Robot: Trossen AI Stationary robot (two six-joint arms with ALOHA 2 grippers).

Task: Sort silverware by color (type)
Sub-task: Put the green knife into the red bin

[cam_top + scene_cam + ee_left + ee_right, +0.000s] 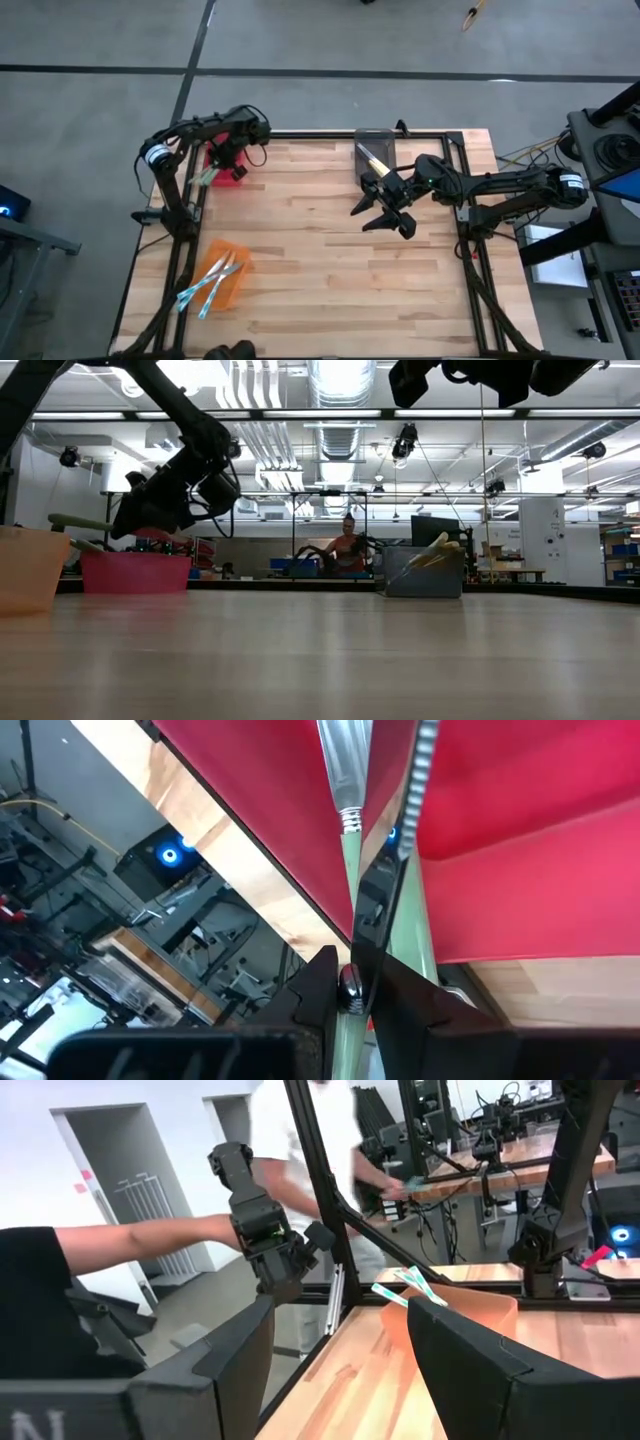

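Note:
My left gripper hangs over the red bin at the table's far left, shut on a green-handled knife. Its silver blade lies over the bin's inside. A second knife with a plain blade crosses beside it in the bin. Light-blue-handled knives lie in the orange bin at the near left, their handles past its rim. Yellow-handled knives lean in the grey bin at the far edge. My right gripper stands open above the table's middle, holding nothing. My left gripper pinches the green handle of the knife between its two fingers. The fingers slant down from the table's left side and lie along the knife. The blade points ahead over the red bin, and the handle's free end sticks out behind the fingers.
Bare wood lies between the three bins. A black frame rail runs along the table's far edge. In the right wrist view a person in a white shirt stands beyond the table and a dark sleeve shows close by.

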